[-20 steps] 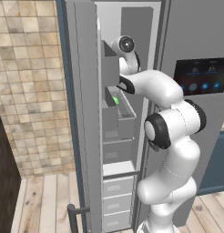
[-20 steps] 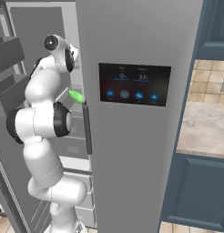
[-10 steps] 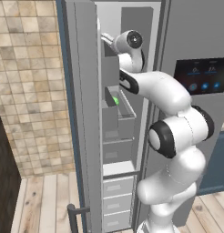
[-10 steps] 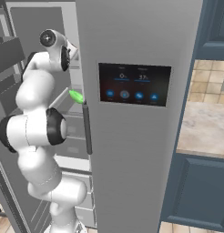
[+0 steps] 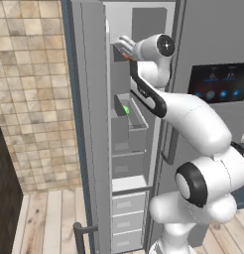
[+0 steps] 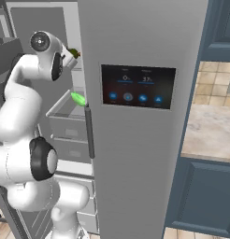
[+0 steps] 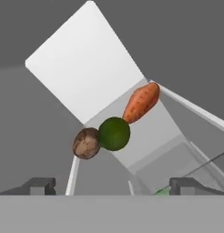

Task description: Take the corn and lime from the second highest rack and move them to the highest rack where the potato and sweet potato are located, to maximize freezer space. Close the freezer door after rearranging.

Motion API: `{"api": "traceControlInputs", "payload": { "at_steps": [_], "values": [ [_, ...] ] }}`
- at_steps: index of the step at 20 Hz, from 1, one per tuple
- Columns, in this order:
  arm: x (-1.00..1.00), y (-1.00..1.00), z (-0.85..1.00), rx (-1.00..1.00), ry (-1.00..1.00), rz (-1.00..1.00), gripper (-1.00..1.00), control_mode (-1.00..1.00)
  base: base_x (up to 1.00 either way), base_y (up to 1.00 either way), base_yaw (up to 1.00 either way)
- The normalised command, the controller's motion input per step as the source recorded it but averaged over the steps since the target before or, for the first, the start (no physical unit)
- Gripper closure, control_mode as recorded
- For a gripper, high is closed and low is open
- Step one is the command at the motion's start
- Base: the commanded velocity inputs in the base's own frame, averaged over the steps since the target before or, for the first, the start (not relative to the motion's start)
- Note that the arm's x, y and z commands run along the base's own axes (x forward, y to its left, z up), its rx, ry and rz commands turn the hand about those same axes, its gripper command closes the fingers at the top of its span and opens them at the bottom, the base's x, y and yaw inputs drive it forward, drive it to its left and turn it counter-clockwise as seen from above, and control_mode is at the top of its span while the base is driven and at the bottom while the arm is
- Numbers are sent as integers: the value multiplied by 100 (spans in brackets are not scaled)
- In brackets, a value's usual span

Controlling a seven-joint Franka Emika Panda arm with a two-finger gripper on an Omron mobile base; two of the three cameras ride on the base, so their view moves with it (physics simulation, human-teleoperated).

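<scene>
Dark fingers [image 7: 113, 184] are framing the bottom edge of the hand view, spread wide and grasping nothing. Just beyond, at frame centre, the lime [image 7: 114, 133] is sitting on the highest rack [image 7: 164, 125], touching the potato [image 7: 86, 143] and the sweet potato [image 7: 141, 102], apparently grouped there to save space. At centre left of the left base view, the corn [image 5: 126, 110] is lying in the second highest rack [image 5: 139, 121], not yet moved; the freezer door [image 5: 91, 124] is standing open.

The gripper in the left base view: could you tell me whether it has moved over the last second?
Yes. The gripper has shifted slightly at the top of the freezer opening.
</scene>
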Motion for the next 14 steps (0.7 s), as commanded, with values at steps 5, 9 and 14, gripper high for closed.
{"api": "traceControlInputs", "payload": {
  "at_steps": [5, 9, 14],
  "values": [
    [-100, -8, 1, 5, 0, 11, -100, -100, 0, 0, 0],
    [-98, -7, 3, 6, 1, 15, -100, -100, 0, 0, 0],
    [-57, 3, 0, 8, 10, 21, -100, -100, 0, 0, 0]
  ]
}}
